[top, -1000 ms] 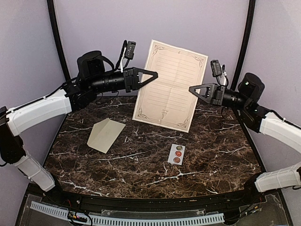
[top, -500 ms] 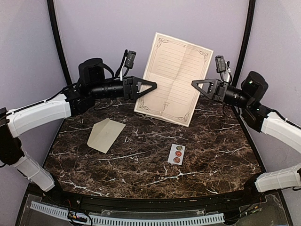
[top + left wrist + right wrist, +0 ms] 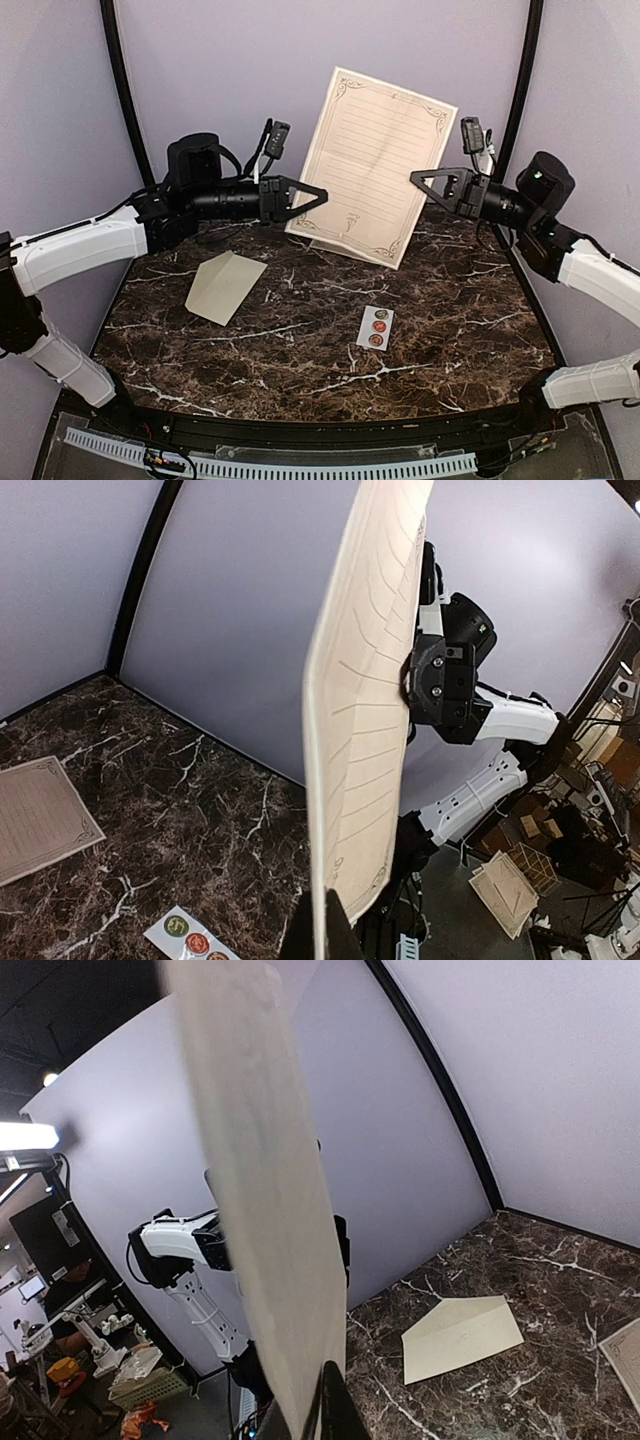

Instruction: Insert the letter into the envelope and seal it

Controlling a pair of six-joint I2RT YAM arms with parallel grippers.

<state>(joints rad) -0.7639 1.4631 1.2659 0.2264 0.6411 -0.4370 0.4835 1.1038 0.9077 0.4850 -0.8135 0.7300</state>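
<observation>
**Top view.** Your left end effector (image 3: 322, 190) is clenched on the lower left edge of the letter (image 3: 375, 160). Your right end effector (image 3: 416, 178) is clenched on its right edge, higher up. The letter is held upright and tilted between them at the back of the bench (image 3: 300, 350). Whether its lower corner touches the marble cannot be told. The envelope (image 3: 225, 286) lies flat on the left side of the bench, well apart from the letter. A sticker strip (image 3: 376, 327) lies near the middle.

**Left wrist view.** The sheet rises edge-on from between the shut fingers and bows along its length.

**Right wrist view.** The sheet again rises edge-on from shut fingers, blurred at close range. The envelope lies flat beyond it.

**Assessment.** Judge the letter light, thin and limp, with fold creases showing. It will likely buckle if you push it edge-first, so keep your holds at the margins. The envelope looks equally light and may slide on the polished marble. Pin one end and take hold at the flap edge.
</observation>
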